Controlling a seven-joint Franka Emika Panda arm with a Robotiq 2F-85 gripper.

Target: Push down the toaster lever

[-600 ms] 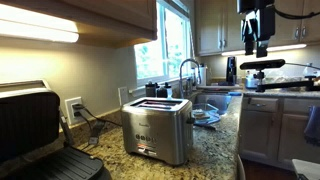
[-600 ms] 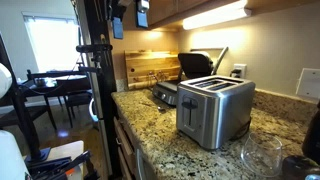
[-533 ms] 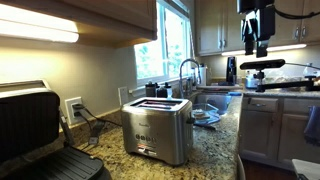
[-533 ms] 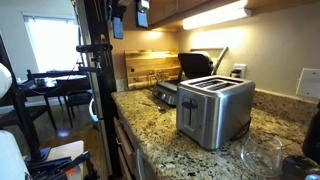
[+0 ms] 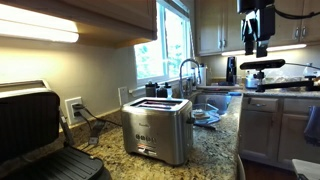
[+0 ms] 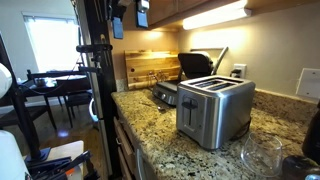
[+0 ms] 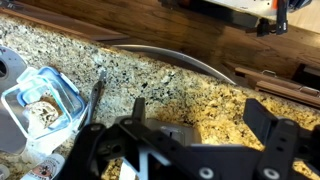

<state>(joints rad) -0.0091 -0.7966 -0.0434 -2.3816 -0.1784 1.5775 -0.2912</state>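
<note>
The brushed steel two-slot toaster point(image 5: 157, 131) stands on the granite counter, and it also shows in an exterior view point(image 6: 214, 107). I can make out its lever. My gripper point(image 5: 260, 38) hangs high above the counter, well away from the toaster. In the wrist view the gripper point(image 7: 200, 115) is open and empty, looking down on the granite. A grey corner of the toaster point(image 7: 176, 131) shows low between the fingers.
A black-and-silver contact grill point(image 5: 35, 135) stands beside the toaster, open in an exterior view point(image 6: 196, 67). A drinking glass point(image 6: 262, 155) stands near the toaster. A food container point(image 7: 42, 100) and a utensil point(image 7: 96, 90) lie on the granite. The sink faucet point(image 5: 185, 68) is behind.
</note>
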